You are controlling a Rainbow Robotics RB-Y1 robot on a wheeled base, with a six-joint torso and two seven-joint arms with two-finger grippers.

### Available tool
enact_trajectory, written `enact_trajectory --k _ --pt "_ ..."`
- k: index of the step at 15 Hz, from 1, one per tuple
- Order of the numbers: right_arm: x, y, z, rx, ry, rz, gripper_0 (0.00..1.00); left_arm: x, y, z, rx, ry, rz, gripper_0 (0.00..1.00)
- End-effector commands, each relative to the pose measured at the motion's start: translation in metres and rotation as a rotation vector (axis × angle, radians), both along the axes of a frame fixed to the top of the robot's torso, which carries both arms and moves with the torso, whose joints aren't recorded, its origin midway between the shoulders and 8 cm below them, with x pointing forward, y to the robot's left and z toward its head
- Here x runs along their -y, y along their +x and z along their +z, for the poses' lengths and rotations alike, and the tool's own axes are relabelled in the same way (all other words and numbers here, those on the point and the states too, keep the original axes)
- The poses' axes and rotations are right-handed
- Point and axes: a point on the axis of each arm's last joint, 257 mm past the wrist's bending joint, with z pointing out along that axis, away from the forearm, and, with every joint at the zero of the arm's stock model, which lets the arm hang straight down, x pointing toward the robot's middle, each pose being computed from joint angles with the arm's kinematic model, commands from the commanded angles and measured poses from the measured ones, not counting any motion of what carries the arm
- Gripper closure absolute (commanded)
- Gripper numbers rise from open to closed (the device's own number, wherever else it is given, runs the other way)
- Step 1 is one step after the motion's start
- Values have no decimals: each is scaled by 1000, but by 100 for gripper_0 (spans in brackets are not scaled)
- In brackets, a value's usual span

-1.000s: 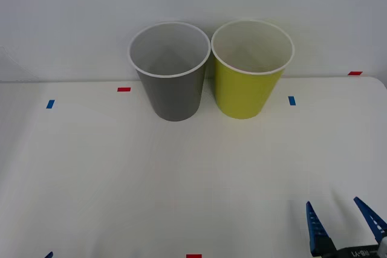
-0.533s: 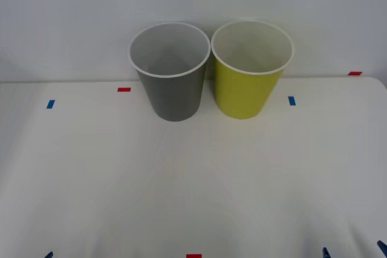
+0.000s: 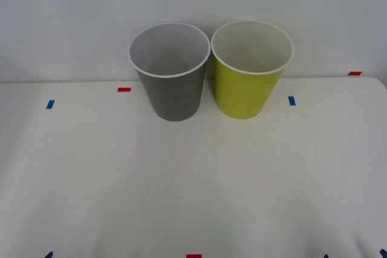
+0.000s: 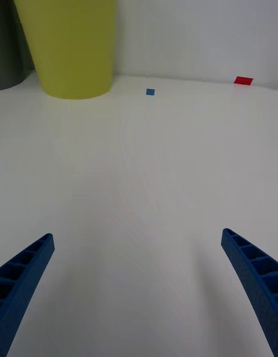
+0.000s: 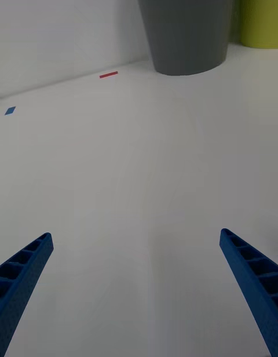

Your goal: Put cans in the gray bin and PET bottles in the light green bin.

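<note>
My right gripper (image 4: 139,287): low over the near right part of the table (image 3: 193,185), fingers spread wide, holding nothing.
My left gripper (image 5: 136,287): low over the near left part of the table, fingers likewise spread apart and empty.
Near edge: a red tape mark (image 3: 193,256) sits at the middle of the table's front edge, between my two grippers.
Ground ahead: bare white tabletop between my fingers and the bins; nothing stands in the way.
Tape marks farther out: a blue mark (image 3: 50,104) and a red mark (image 3: 124,89) to the left, a blue mark (image 3: 292,100) and a red mark (image 3: 355,73) to the right.
Gray bin (image 3: 172,70): upright at the far side by the wall, long axis vertical, mouth upward.
Light green bin (image 3: 251,67): upright just beside the gray bin, on its right, rims nearly touching, mouth upward.
</note>
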Motion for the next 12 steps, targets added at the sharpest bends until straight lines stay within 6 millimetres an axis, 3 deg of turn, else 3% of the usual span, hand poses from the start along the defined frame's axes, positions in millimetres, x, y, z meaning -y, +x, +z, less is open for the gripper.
enact_trajectory --k 1,12 --pt "0 0 0 0 0 0 0 0 0 0 0 0 0 0" --pt "0 0 0 0 0 0 0 0 0 0 0 0 0 0"
